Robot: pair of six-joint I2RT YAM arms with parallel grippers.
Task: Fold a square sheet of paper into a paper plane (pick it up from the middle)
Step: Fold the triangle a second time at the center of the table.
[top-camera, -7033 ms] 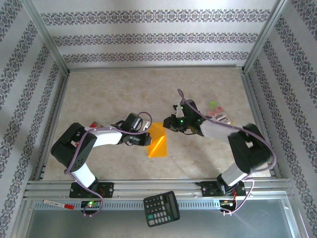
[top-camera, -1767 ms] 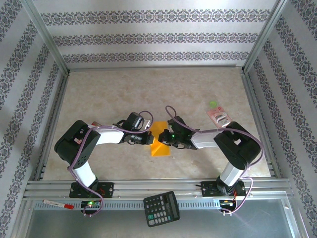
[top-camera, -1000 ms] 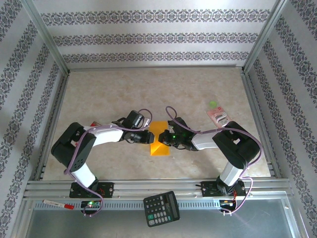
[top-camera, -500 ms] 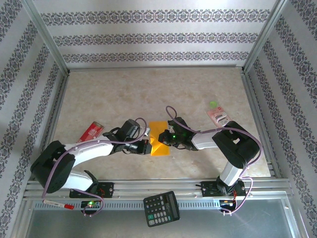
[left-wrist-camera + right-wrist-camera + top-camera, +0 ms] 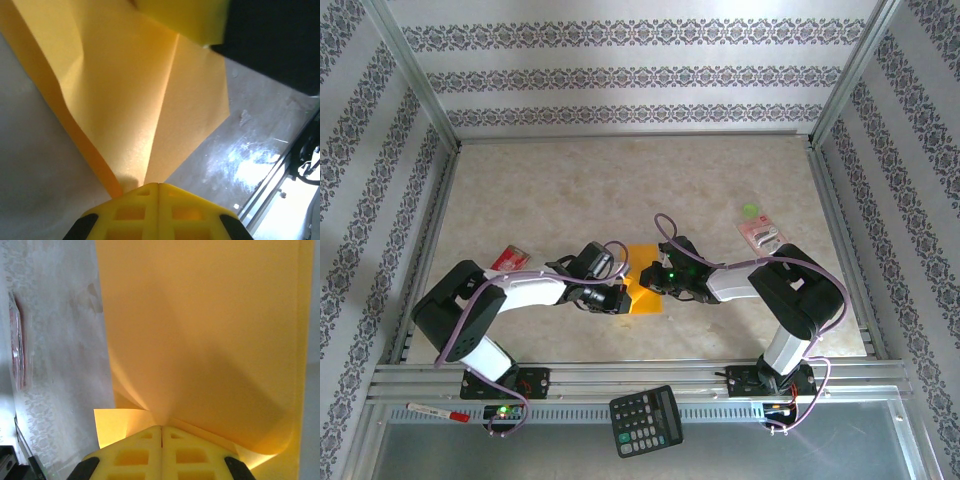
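The thin orange-yellow sheet of paper [image 5: 643, 257], folded into a narrow strip, sits at the middle of the pale marbled bench [image 5: 570, 190], between the two arms. Its long axis runs from the near edge toward the far wall; from above I can see that neither end comes to a point. The left gripper [image 5: 616, 299] meets the strip's left side toward its near end, its yellow fingers [image 5: 125, 215] pressed together on the sheet where a crease runs into them. The right gripper [image 5: 651, 281] reaches in from the right, its fingers likewise closed and pinching the paper, which puckers at their tips.
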